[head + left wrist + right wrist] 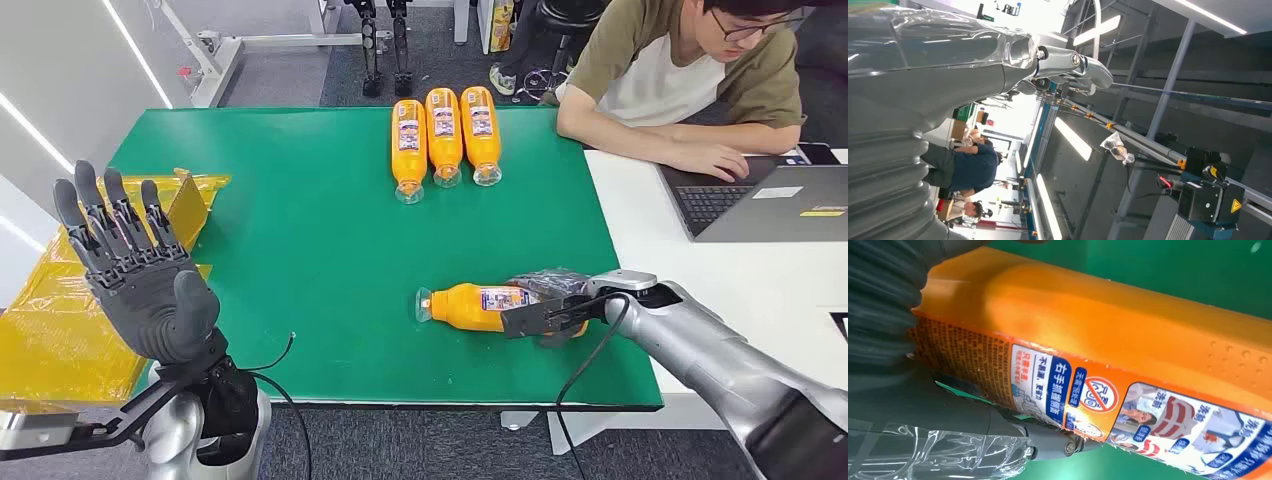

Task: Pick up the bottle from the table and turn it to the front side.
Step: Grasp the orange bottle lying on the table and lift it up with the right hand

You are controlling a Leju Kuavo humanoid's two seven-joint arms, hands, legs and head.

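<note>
Head view | right robot hand [545, 312] grasps bottle [480, 306] lying near-right on surface [300, 250] | left robot hand [135, 270] raised, released | lift clear before rolling label up.

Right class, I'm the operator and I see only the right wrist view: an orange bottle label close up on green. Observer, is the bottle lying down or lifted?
Observer: The bottle lies on its side on the green table, cap end pointing toward the robot's left; the right hand is around its base end.
Operator: Are there other bottles?
Observer: Yes, three more orange bottles lie side by side at the table's far edge.
Operator: What is the left hand doing?
Observer: The left hand is raised beside the table, fingers spread, holding nothing.
Operator: Anyone nearby?
Observer: A person sits at the white table on the right, one hand by a laptop.
</note>
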